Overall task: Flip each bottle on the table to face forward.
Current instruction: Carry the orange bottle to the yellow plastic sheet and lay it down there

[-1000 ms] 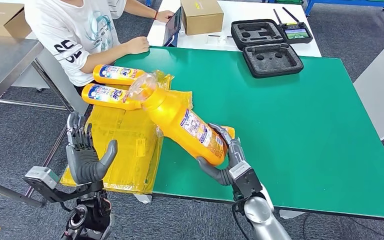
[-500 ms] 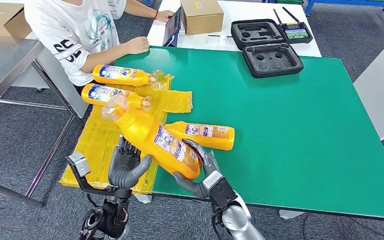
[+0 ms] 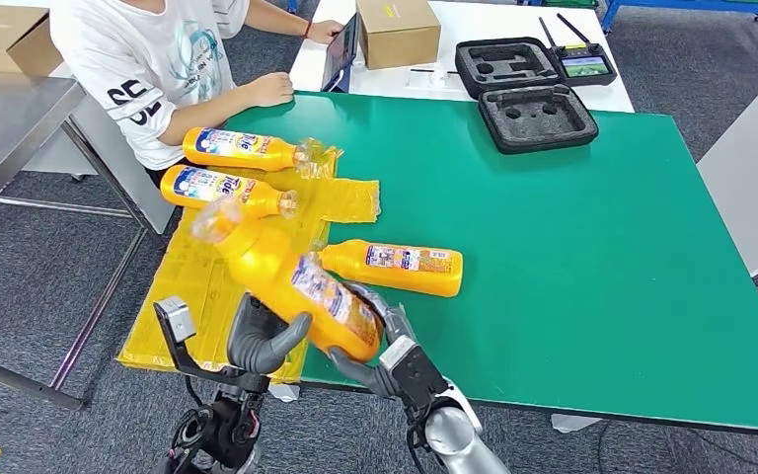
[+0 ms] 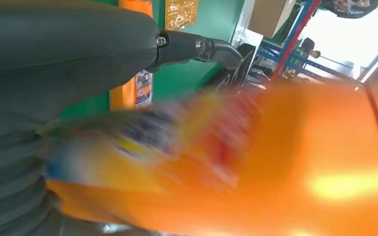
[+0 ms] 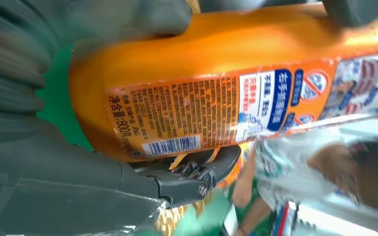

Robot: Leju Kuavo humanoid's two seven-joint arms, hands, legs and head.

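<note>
Right hand [image 3: 380,341] grips the base of the raised bottle [image 3: 291,281], now carried leftward over the near desk [image 3: 592,247] edge, where the left hand [image 3: 262,341] is open beside it, indicating a handover for flipping.

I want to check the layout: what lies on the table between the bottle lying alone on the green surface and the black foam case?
In the head view only bare green table lies between the lone bottle and the black foam case.
</note>
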